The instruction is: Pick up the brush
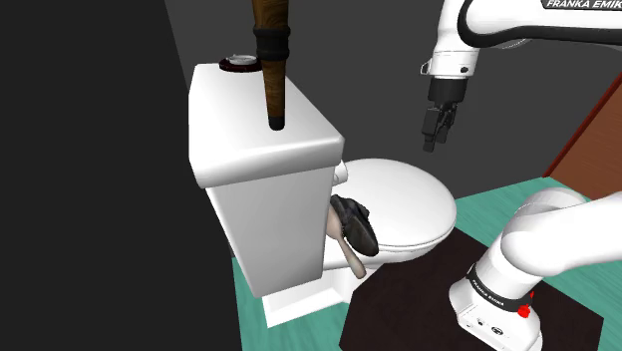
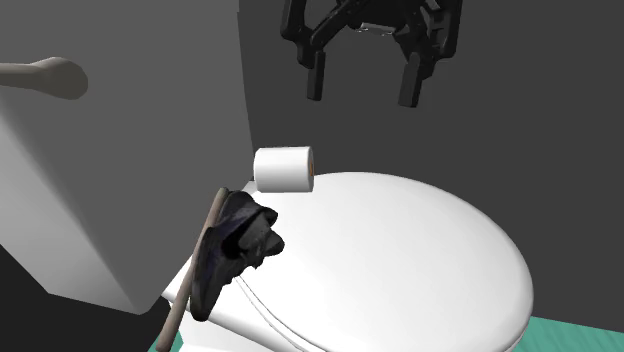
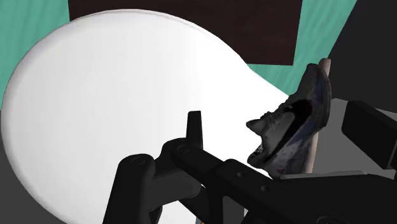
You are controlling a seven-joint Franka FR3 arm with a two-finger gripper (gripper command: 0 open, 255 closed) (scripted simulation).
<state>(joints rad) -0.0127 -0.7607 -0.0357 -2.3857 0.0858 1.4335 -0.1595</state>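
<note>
The brush [image 1: 354,227] has dark bristles and a wooden handle. It leans at the back of the closed white toilet lid [image 1: 409,204], against the tank [image 1: 259,160]. In the second exterior view the brush [image 2: 235,245] lies at the lid's [image 2: 400,260] left rear, handle end pointing down. My black gripper [image 1: 434,130] hangs open well above the lid, to the right of the brush in the shoulder view and holding nothing. Its fingers stand wide apart on the gripper [image 2: 362,85]. In the wrist view the brush [image 3: 292,127] sits beyond one finger [image 3: 194,130].
A brown pole [image 1: 271,70] stands on the tank top beside a small dark round object [image 1: 239,64]. A toilet paper roll [image 2: 285,168] sits behind the lid. A beige lever [image 2: 45,77] sticks out from the tank. A dark mat [image 1: 399,299] lies on the teal floor by my stand [image 1: 498,289].
</note>
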